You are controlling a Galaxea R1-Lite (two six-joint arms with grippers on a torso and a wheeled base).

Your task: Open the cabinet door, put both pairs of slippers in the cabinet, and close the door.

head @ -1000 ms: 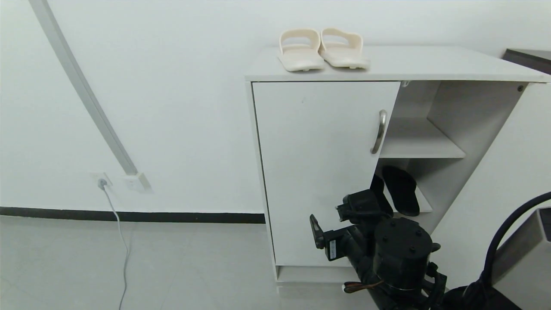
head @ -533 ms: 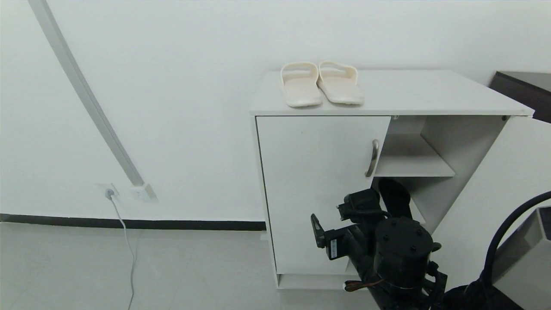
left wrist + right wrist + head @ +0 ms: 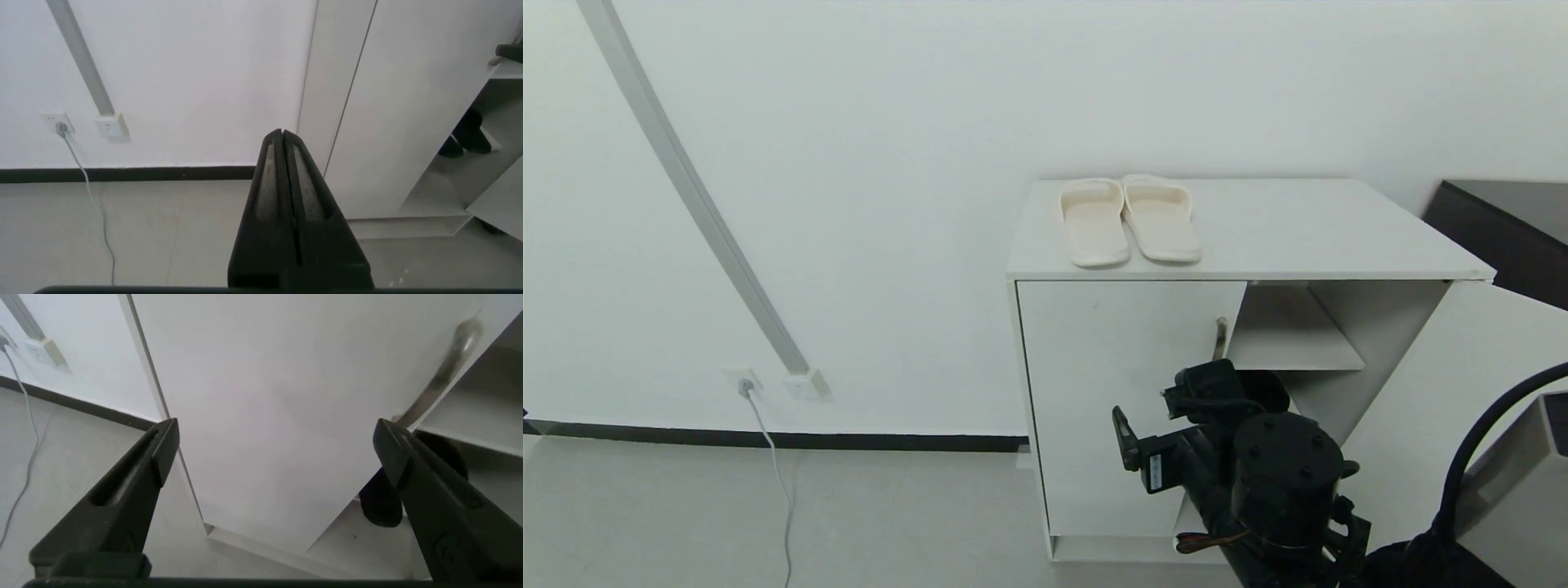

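Since a second ago our head camera has shifted, so the whole scene sits lower in the picture and we look more steeply onto the top of the cabinet [image 3: 1298, 233]. Nothing on or in the cabinet has changed place against it, and the right arm [image 3: 1282, 474] holds the same spot in the head view.

We see the cream slippers [image 3: 1129, 220] lying side by side on the cabinet's top, towards its left end, heels facing us. Below them the left door [image 3: 1119, 408] is closed, its metal handle [image 3: 1219, 339] at its right edge. The right door [image 3: 1445, 408] stands swung wide open, and behind it an upper shelf [image 3: 1290, 347] shows.

We find the black slippers [image 3: 467, 135] inside the cabinet on a lower shelf, lying flat. In the head view the right arm stands in front of them and covers most of them.

On the left gripper [image 3: 280, 188] the jaws are pressed together, holding nothing. It points at the wall near the cabinet's left side. On the right gripper [image 3: 275, 437] the jaws are wide apart and empty. It faces the closed left door, well apart from it, with the handle and the black slippers beyond one jaw.

On the wall to the left we see a socket [image 3: 742, 382] with a grey cable [image 3: 780, 482] hanging to the floor, and a slanting grey conduit [image 3: 686, 188].
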